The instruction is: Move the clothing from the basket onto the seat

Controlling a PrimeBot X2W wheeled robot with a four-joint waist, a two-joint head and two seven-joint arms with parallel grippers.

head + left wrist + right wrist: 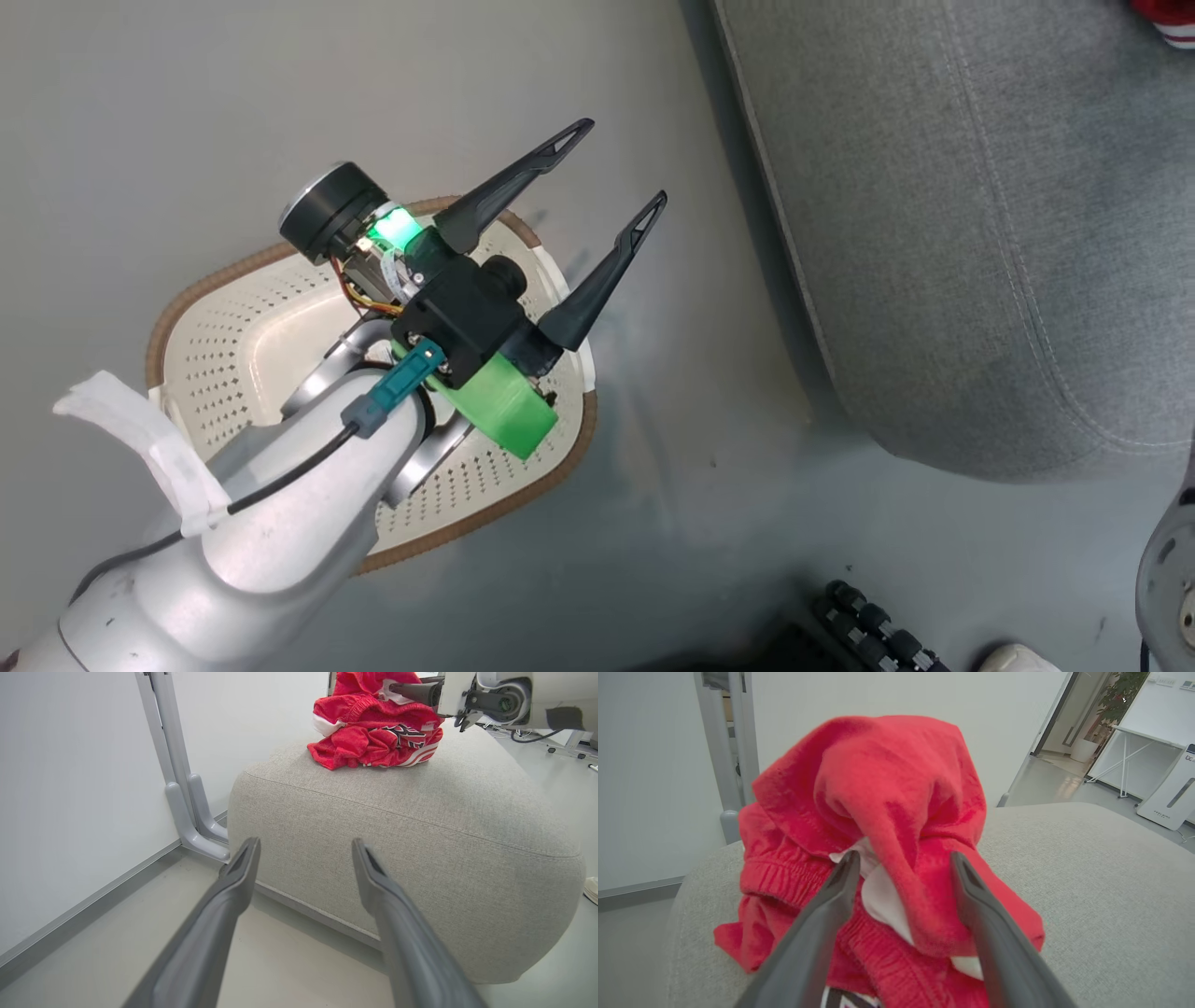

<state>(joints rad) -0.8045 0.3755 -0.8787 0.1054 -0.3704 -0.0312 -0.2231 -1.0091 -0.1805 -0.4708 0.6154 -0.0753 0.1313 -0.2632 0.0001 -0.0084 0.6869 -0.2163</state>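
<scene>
Hovering over the cream basket (233, 345), the left gripper (625, 159) had its fingers spread wide, holding nothing. Red clothing (373, 742) lay bunched on the grey seat (397, 826). Right gripper (904, 856) stood parted too, a raised fabric fold loose between its fingers.

**A:** Any print to call? There's black-and-white lettering (405, 735) on the red clothing (364, 746) up on the seat (420, 826). It's crumpled into the folds, so not one letter spells out.

**B:** A scrap of lettering peeks in at the bottom edge of the right wrist view too. It's cut off and unreadable.

**A:** Far right there, the white floor stand (1169, 795) has blue letters (1190, 758) near its top. They look like "bc", and the rest runs out of frame.

**B:** Lower on that stand is a tiny grey line of text (1157, 813), too small to read.
</scene>
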